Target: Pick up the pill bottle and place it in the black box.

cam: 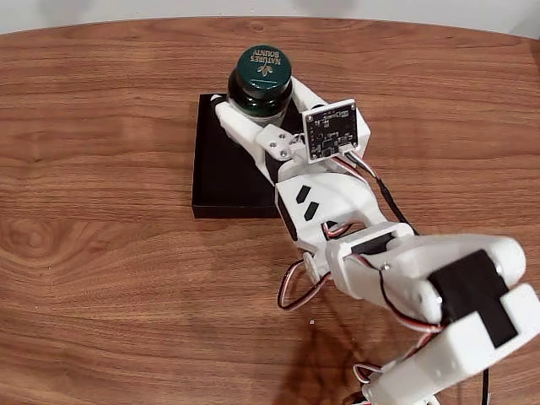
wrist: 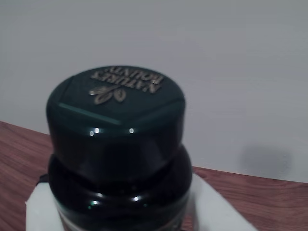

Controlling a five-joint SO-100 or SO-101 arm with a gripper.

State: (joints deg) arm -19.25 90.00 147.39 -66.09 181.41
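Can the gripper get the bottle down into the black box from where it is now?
Probably yes. The gripper is closed on the pill bottle, already above the far edge of the black box. The part of the box floor that shows is bare, so nothing visible blocks lowering it.

1 pill bottle (cam: 261, 78), 1 black box (cam: 221, 173), 1 circuit board (cam: 335, 129).

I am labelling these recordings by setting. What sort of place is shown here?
Probably a hobby or lab desk indoors: a wood-grain table, a plain white wall, and a small white arm holding a bottle over a black box.
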